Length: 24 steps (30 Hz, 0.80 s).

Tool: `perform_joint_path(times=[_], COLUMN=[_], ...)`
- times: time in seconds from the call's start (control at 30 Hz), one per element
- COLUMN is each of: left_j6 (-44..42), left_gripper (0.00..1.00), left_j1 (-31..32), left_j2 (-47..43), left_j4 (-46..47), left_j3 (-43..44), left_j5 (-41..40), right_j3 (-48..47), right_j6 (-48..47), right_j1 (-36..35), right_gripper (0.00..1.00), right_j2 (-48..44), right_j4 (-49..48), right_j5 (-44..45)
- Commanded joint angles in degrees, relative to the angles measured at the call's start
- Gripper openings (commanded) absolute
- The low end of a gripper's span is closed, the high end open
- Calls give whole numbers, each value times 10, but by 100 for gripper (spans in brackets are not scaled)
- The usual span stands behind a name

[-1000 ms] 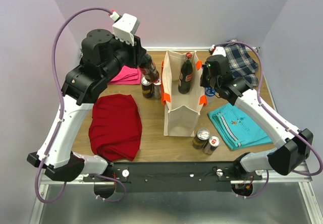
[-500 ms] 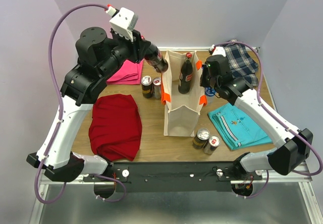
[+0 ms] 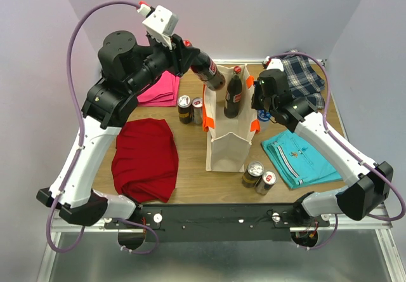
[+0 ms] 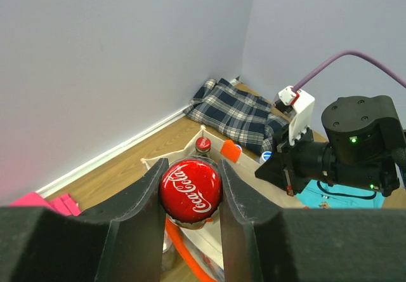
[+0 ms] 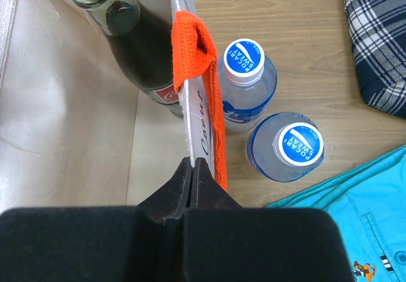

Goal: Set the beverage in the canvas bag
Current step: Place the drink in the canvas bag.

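Note:
My left gripper [image 3: 190, 58] [image 4: 190, 192] is shut on a cola bottle [image 3: 209, 74], its fingers clamped on the neck just below the red cap [image 4: 190, 190]. The bottle hangs tilted in the air above the far left rim of the canvas bag [image 3: 228, 145]. The cream bag stands upright in mid-table with orange straps [image 5: 198, 60]. A second cola bottle [image 3: 233, 94] [image 5: 136, 47] stands inside it. My right gripper [image 3: 257, 108] [image 5: 191, 166] is shut on the bag's right rim, just beside the orange strap, and holds the mouth open.
Two cans [image 3: 190, 110] stand left of the bag and two more [image 3: 259, 177] at its front right. Two water bottles [image 5: 266, 114] stand right of the bag. Red [image 3: 146, 158], pink [image 3: 158, 91], teal [image 3: 298, 155] and plaid [image 3: 304, 79] cloths lie around.
My left arm has lifted the cola bottle from beside the cans and swung it right, to above the bag's left rim, tilting it more. The right arm has not moved.

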<state>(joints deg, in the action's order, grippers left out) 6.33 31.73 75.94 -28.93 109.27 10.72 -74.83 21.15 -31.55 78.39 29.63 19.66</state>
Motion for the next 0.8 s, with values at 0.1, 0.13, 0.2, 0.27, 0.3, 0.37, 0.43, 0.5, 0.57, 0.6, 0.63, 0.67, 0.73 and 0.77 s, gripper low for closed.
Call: perform_joint_path(times=[0.1,0.13,0.2,0.27,0.3,0.37,0.43,0.5,0.57,0.6,0.63,0.67,0.73,0.77], left_j6=[37,41,46,54,55,62,67,70,71,73,74,75,77,76], left_gripper=[0,0,0,0,0,0,0,0,0,0,0,0,0,0], left_j1=[-1,0,0,0,0,0,0,0,-1,-1,-1,0,0,-1], left_j2=[10,12,17,22,25,29,36,45,49,54,55,57,61,63], left_j4=[187,187,192,195,200,204,208,212,212,214,214,213,214,211], left_j3=[28,24,21,13,9,3,-1,-4,-6,-8,-12,-13,-16,-15], left_j5=[46,47,51,54,56,60,63,64,64,63,61,52,43,33], right_j3=[3,3,2,1,0,-1,-1,-3,-4,-5,-5,-5,-8,-9], right_j6=[4,4,3,3,3,2,2,2,2,2,2,2,2,1], right_j1=[0,0,0,0,0,0,0,0,1,1,0,0,0,0], right_gripper=[1,1,1,1,1,1,1,1,1,1,1,1,1,1], right_j2=[11,11,10,10,9,8,7,6,6,7,6,7,8,10], right_j4=[-4,-4,-3,-2,0,0,1,2,3,2,2,1,2,3], right_j5=[10,9,10,10,11,10,9,8,7,6,5,4,2,2])
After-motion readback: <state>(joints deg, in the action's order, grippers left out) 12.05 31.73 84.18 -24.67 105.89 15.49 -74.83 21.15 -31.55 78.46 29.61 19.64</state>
